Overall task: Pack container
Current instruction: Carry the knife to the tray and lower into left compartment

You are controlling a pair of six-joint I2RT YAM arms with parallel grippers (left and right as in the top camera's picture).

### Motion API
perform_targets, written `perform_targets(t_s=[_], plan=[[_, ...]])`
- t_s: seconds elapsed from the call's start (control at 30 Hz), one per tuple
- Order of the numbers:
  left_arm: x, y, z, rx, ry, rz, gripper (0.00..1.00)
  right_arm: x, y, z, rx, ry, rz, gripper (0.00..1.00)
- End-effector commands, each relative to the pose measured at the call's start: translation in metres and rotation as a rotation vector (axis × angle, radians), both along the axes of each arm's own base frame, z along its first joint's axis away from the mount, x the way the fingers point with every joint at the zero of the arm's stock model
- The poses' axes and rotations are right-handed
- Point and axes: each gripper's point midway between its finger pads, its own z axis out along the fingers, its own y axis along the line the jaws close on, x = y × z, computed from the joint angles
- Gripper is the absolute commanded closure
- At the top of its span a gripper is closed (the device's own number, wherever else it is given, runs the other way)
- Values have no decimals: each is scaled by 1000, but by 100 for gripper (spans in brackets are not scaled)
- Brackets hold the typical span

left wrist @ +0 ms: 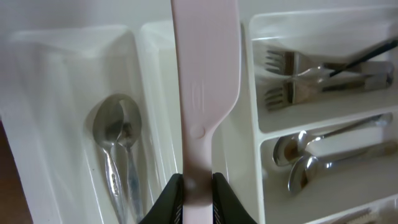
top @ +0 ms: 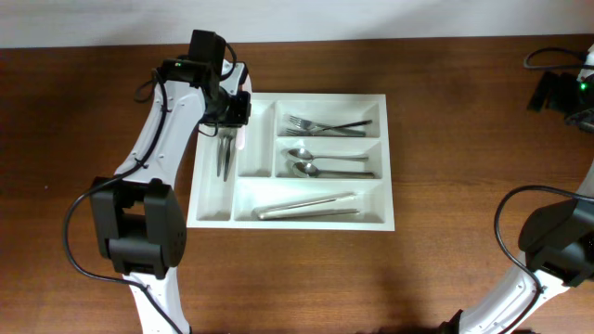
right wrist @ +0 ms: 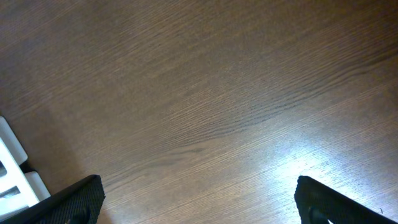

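The container (top: 306,225) is a white cutlery tray lying in the middle of the wooden table. My left gripper (top: 232,113) hovers over its top left corner, shut on a pale flat plastic utensil (left wrist: 206,74). The utensil's wide blade points down over the second narrow slot (top: 254,139), roughly above the divider (left wrist: 163,124) between the two narrow slots. My right gripper (right wrist: 199,202) is open with nothing between its fingers, over bare wood at the far right (top: 560,91).
Metal spoons (left wrist: 115,134) lie in the leftmost narrow slot. Forks (top: 325,125) fill the top long compartment, spoons (top: 320,163) the middle one and long metal pieces (top: 306,207) the bottom one. Part of another white object shows in the right wrist view.
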Motion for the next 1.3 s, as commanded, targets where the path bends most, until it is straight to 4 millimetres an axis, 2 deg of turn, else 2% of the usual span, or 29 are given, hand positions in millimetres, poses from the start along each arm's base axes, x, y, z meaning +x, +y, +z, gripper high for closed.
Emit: perform_targets(t_s=[0.0,0.27,0.37,0.73,1.07,1.13,1.2,1.27], plan=[[4,-4,1,-7,-1,40,96,-1,-1,1,3,-4,-12,1],[-3,-29,-4,12,4,-14,96,-1,-1,1,3,-4,-12,1],[-2,-25,-11,74,1,-7,96,-1,-1,1,3,-4,-12,1],[-7,-23,-39,94,71,-8,95,-1,-1,1,3,-4,-12,1],[-7,-23,-43,96,79,-8,95,-1,-1,1,3,-4,-12,2],[-7,-23,-43,96,80,-8,94,-1,-1,1,3,-4,-12,1],[-8,-23,-43,97,83,-8,81,-1,-1,1,3,-4,-12,1],[-8,-23,-43,97,83,-9,80,-1,-1,1,3,-4,-12,1]])
